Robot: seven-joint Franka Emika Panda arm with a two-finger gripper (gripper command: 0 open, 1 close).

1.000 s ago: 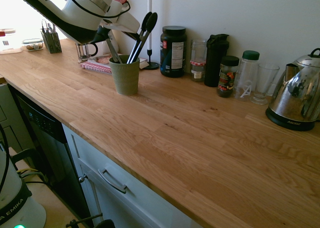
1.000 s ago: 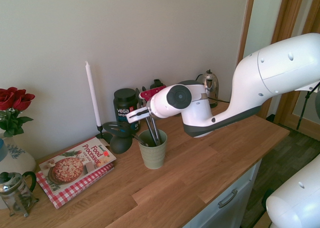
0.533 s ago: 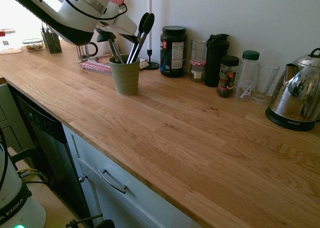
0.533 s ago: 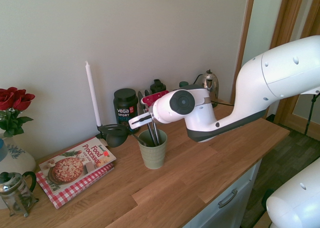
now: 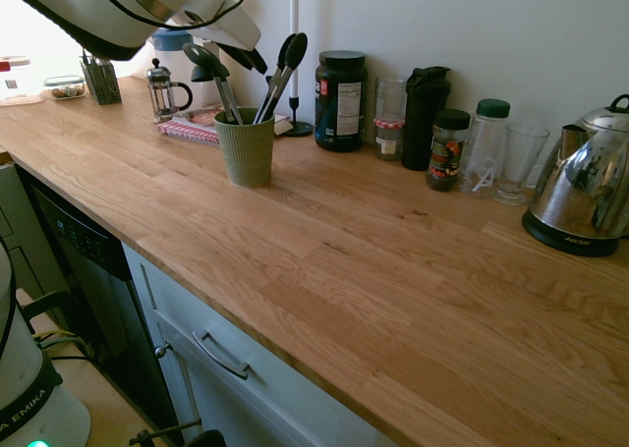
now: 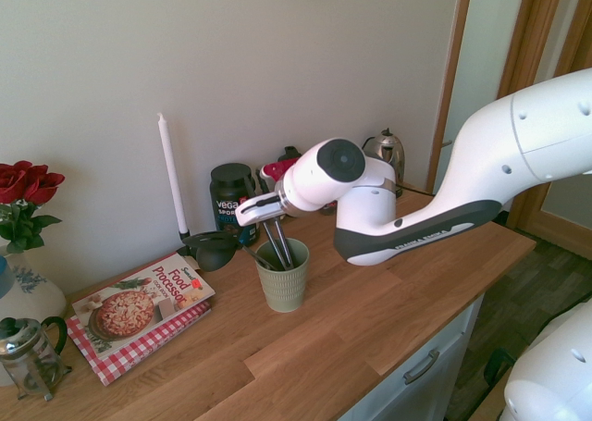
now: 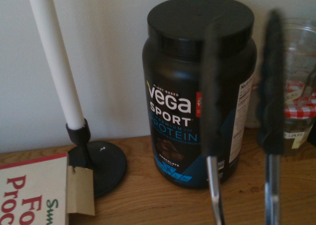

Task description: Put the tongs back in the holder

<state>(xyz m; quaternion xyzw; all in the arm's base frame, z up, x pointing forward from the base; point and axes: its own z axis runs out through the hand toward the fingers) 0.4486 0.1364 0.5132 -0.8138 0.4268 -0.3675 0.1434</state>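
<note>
Now the tongs (image 5: 277,78) stand in the holder (image 5: 245,148), just below the gripper (image 5: 248,58), seemingly parted.

White arm angled downward, tool (image 6: 262,219) fingers parted.

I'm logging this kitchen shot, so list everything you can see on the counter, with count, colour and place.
holder: one, sage green, on the counter
tongs: one, silver with black tips, standing in the holder
ladle: one, black, in the holder
candle: one, white in a black stand, by the wall
protein tub: one, black, by the wall
cookbook: one, on a red checked cloth, beside the candle
French press: one, glass, at the far end near the cookbook
roses: red, in a vase behind the French press
kettle: one, chrome, at the other end
jars, bottles, glass: several, between tub and kettle
gripper: white, above the holder
</note>
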